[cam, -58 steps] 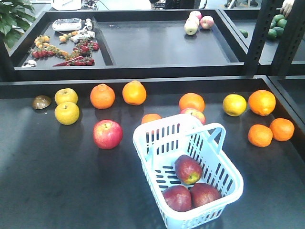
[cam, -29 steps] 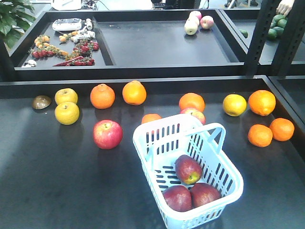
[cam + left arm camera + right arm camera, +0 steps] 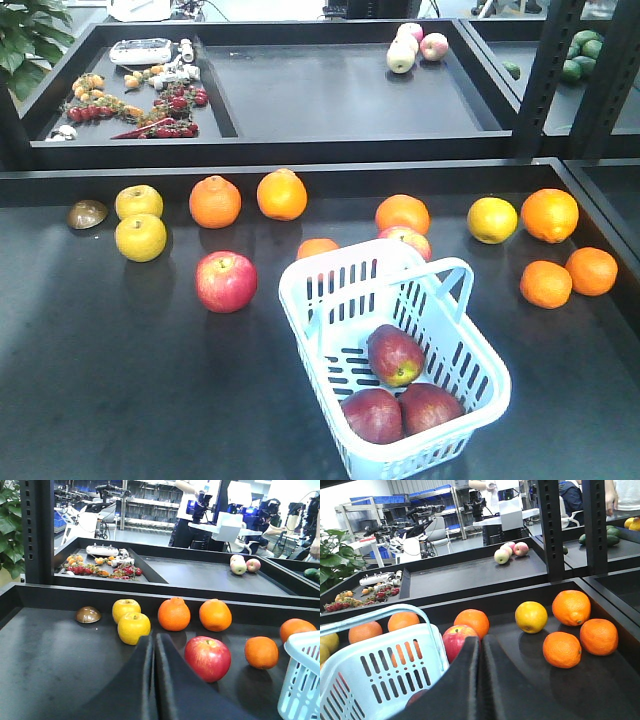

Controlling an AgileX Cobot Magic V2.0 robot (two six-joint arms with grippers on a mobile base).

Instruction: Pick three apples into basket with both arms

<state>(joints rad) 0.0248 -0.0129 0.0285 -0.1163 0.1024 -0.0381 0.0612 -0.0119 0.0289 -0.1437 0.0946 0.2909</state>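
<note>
Nothing has shifted: three dark red apples lie in the pale blue slotted plastic basket, ringed by round oranges; left gripper and right gripper closed, empty.

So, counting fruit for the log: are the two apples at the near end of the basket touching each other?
Touching. The front-facing view shows the left apple and right apple pressed side by side in the basket, no gap between them.

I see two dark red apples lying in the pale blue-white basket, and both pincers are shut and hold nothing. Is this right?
Not quite: the count is wrong. The front-facing view shows three dark red apples in the basket, not two. The rest holds: the left pincer and the right pincer are shut and hold nothing, as the wrist views show.
</note>
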